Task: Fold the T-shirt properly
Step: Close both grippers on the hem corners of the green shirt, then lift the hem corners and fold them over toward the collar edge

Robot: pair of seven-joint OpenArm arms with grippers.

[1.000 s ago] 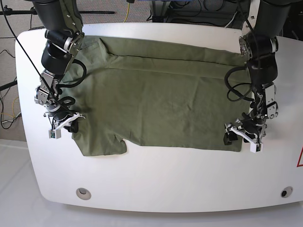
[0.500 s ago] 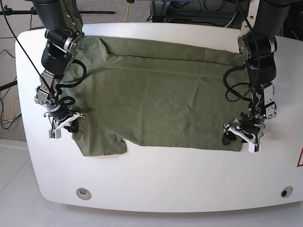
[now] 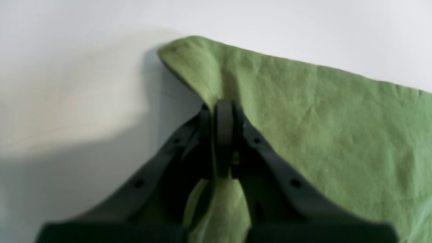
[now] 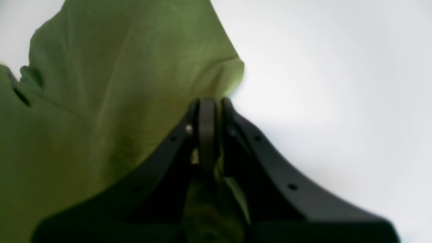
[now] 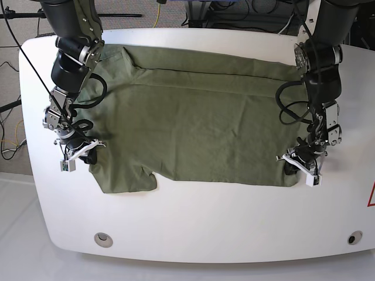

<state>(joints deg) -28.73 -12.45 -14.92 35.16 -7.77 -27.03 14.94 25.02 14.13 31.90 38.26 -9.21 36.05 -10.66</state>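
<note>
1. Our left gripper (image 3: 224, 111) is clamped tight on the T-shirt (image 5: 193, 123); in the left wrist view the dark jaws meet with a pinch of green cloth pulled up between them and a strip of it hanging down behind the tips.
2. In the base view this left gripper sits at the shirt's near corner on that view's right side, low against the table (image 5: 193, 222).
3. Our right gripper (image 4: 209, 111) is likewise closed on the shirt; the right wrist view shows its jaws together with cloth bunched between them and a fold of green rising just past the tips.
4. In the base view the right gripper holds the shirt's edge on that view's left side, just beside the near sleeve.
5. The shirt lies spread flat on the white table, covering most of its middle, with light wrinkles across the body and a long crease running along the far side.
6. A notch in the shirt's near edge shows towards the left of the base view, where the sleeve meets the body.
7. Two round fittings are set in the table's near rim, one (image 5: 103, 238) towards each corner.
8. Cables (image 5: 158, 12) trail on the floor beyond the far edge of the table.
</note>
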